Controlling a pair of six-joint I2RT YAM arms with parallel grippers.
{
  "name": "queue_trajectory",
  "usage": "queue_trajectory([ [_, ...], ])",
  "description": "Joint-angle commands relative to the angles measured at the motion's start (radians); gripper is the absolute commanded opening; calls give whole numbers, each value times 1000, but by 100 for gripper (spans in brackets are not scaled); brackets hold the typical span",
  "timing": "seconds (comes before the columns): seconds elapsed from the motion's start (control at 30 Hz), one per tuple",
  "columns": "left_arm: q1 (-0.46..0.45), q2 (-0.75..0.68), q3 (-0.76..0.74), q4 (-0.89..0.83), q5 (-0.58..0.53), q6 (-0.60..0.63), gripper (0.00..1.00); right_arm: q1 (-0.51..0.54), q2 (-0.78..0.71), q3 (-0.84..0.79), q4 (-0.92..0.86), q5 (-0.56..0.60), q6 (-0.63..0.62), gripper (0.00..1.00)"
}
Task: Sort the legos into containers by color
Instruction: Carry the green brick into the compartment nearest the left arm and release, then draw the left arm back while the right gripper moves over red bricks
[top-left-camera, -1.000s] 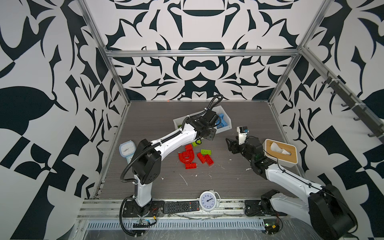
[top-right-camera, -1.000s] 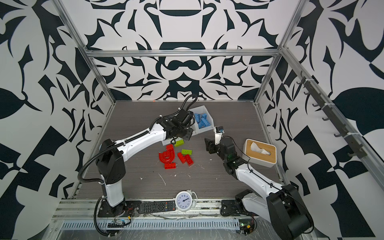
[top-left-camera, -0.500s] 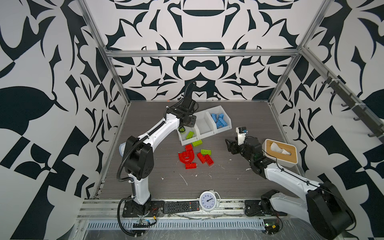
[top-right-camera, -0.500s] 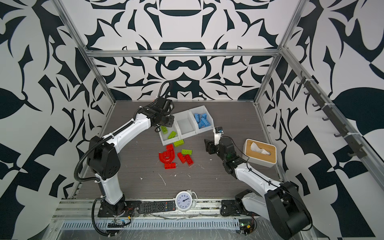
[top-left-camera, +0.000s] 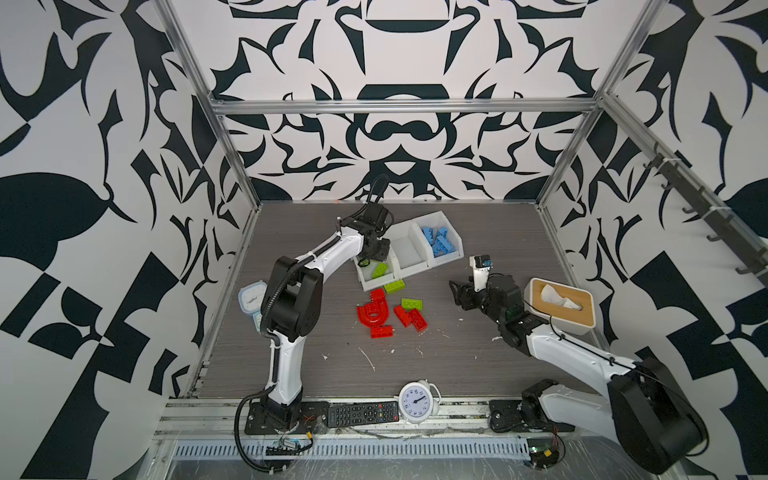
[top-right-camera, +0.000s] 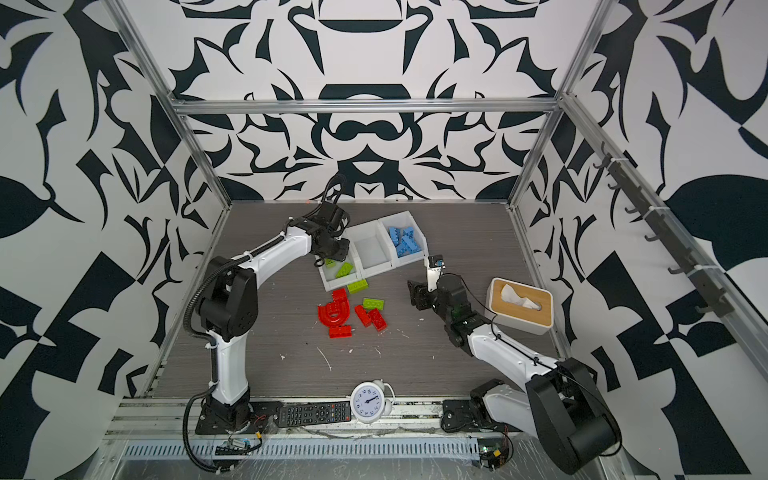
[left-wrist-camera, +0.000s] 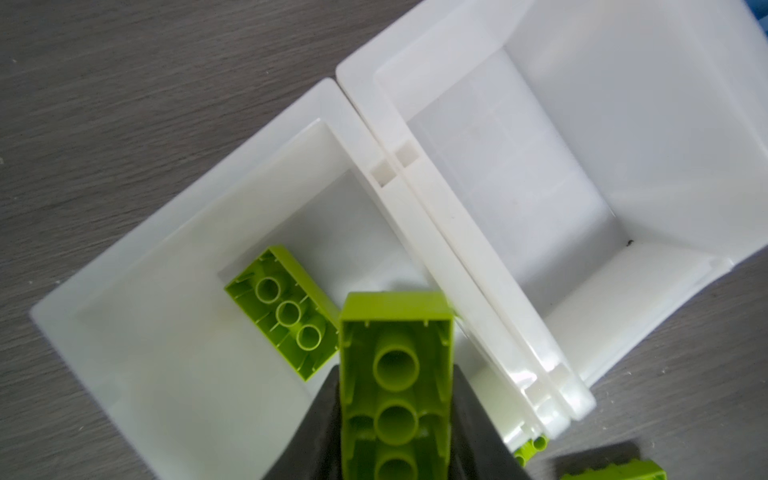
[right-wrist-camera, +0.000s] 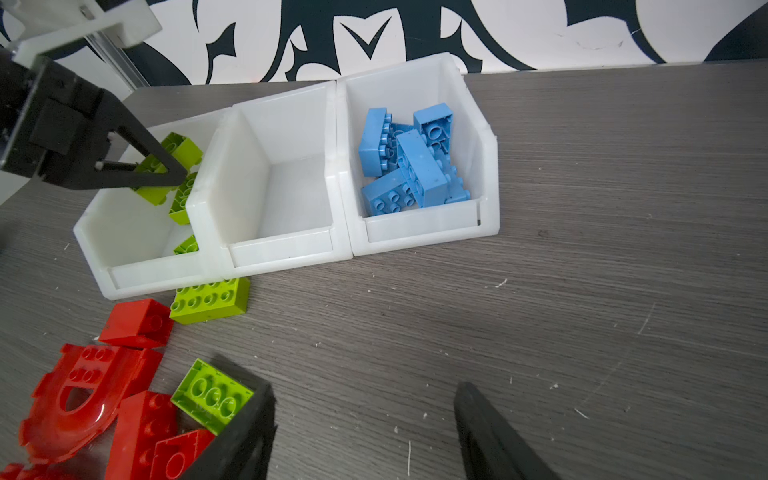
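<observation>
The left gripper (left-wrist-camera: 395, 374) is squeezed tight on a green brick (left-wrist-camera: 395, 328). It hangs over the left bin (left-wrist-camera: 166, 232) of the containers (top-left-camera: 409, 249), a bit up and left of the middle in both top views. The right gripper (right-wrist-camera: 363, 390) has its fingers (right-wrist-camera: 490, 436) spread with nothing between them. It waits low over the table (top-left-camera: 498, 232), to the right of the middle, apart from the bins. What could go wrong? The brick's free end sits very close to the wall shared with the empty middle bin (left-wrist-camera: 519, 174). If the gripper lets go here, the brick could knock that wall and flip into the wrong bin. It could also land on the other green brick (left-wrist-camera: 286, 318), which lies upside down on the bin floor. Then it might bounce out over the low front, where a loose green brick (top-left-camera: 394, 286) lies on the table. How high the held brick hangs is hard to tell, since the arm (top-left-camera: 328, 257) hides it from above, so a long drop may make the bounce worse. The held brick's long side runs the same way as the left fingers (left-wrist-camera: 478, 424), sticking out past their tips toward the bin floor. Its hollow underside faces the wrist camera, so its bumps face away.
</observation>
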Motion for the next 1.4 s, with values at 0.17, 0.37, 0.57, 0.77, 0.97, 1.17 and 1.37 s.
queue_trajectory([
  [0.17,14,32,32,9,40,-19,38,5,-3,41,15,-35,0,70],
  [0.37,14,33,26,12,41,-20,53,5,21,56,11,-84,-1,71],
  [0.57,13,17,32,9,41,-12,60,7,49,95,-33,-137,-9,70],
  [0.77,15,-100,-15,54,93,-28,63,67,95,145,-76,-158,-44,70],
  [0.97,13,-360,-251,193,145,-78,66,188,130,225,-197,-91,-128,71],
  [1.17,18,-667,-684,467,76,-125,68,309,128,234,-320,-22,-163,70],
  [1.37,17,-866,-989,687,-13,-88,74,354,122,213,-345,39,-127,70],
])
